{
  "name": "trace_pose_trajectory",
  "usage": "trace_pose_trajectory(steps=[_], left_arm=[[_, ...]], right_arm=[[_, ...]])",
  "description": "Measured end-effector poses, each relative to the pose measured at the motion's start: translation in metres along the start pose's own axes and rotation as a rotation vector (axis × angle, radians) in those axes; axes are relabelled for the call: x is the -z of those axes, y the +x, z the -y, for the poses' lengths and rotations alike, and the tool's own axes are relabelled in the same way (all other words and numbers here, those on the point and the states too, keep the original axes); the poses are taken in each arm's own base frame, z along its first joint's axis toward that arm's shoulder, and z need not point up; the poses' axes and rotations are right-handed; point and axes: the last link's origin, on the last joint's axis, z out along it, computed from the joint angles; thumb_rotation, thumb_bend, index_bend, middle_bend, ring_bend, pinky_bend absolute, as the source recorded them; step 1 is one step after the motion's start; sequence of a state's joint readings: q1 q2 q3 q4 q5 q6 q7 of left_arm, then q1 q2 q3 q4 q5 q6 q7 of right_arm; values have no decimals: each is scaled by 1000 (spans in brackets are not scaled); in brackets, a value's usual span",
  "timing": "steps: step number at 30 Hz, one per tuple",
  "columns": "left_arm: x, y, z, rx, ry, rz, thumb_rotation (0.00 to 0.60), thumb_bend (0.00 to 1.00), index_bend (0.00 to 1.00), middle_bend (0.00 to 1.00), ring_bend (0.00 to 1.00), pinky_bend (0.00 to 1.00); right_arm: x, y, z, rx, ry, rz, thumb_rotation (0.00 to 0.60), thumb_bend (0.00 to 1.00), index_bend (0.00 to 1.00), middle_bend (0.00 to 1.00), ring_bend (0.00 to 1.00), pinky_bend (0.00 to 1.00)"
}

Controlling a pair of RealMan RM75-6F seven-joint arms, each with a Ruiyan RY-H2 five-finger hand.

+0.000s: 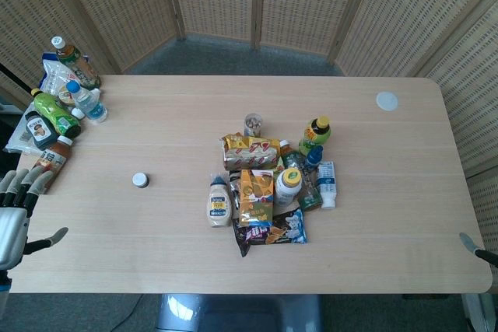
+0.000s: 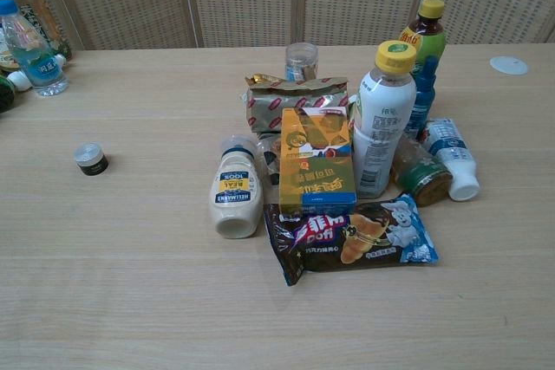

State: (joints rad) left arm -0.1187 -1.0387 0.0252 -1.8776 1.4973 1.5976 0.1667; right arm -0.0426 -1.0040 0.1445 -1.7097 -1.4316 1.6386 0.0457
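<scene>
Left hand nearest, at the near table edge: fingers spread wide, holding nothing. Right hand barely in view; cannot tell its fingers. Seems pre-reach; next calls for a short forward reach to the one brown bottle lying just ahead. Beyond: one croissant packet, one mayonnaise bottle, one small capped jar.

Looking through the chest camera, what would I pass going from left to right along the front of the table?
Small dark jar → mayonnaise bottle lying down → yellow snack box → white bottle with yellow cap → small white bottle lying on its side.
</scene>
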Motion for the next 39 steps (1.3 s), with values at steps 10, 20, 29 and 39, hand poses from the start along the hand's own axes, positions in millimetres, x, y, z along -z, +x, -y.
trace_pose_trajectory(steps=[10, 20, 29, 39], left_arm=[[-6, -12, -1, -17, -50, 30, 600, 0, 134, 0, 0, 0], [-53, -49, 13, -95, -159, 196, 600, 0, 153, 0, 0, 0], [-133, -95, 11, -193, -122, 366, 600, 0, 151, 0, 0, 0], [-192, -129, -22, -296, -108, 423, 600, 0, 152, 0, 0, 0]], right_arm=[[0, 0, 0, -15, 2, 5, 600, 0, 0, 0, 0, 0], [-3, -4, -2, -7, -15, 15, 600, 0, 0, 0, 0, 0], [-4, -5, -5, -4, -31, 18, 600, 0, 0, 0, 0, 0], [-9, -7, -10, -4, -53, 25, 600, 0, 0, 0, 0, 0]])
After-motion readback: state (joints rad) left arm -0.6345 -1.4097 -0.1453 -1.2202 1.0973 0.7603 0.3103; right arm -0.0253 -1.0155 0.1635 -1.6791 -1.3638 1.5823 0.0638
